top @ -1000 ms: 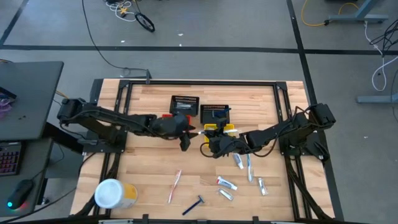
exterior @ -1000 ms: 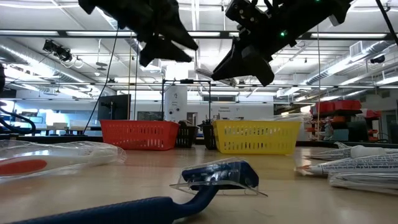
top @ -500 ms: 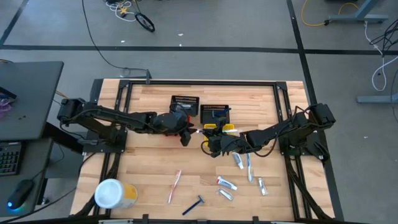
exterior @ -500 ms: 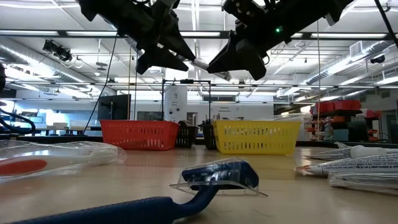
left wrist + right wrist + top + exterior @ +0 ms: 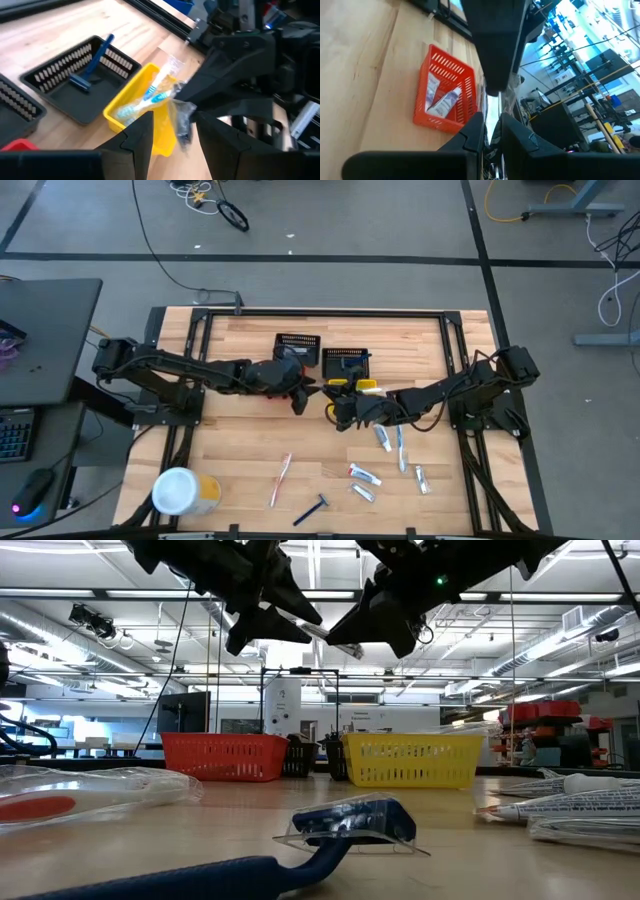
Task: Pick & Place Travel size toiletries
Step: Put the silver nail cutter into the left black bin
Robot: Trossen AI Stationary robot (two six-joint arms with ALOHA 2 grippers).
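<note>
Right now your right claw (image 5: pixel 182 107) pinches a clear-wrapped item (image 5: pixel 177 117) above the yellow basket (image 5: pixel 127 107), while your left claw (image 5: pixel 172 135), spread, straddles its lower end.

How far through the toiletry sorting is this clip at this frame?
Partly done. The red basket holds tubes, the yellow basket holds toothbrushes, and a black basket holds a razor. In hand: the right gripper holds a clear-wrapped item in mid-air, facing the open left gripper. Left on the table: a pink toothbrush, a blue razor and several tubes near the front.
</note>
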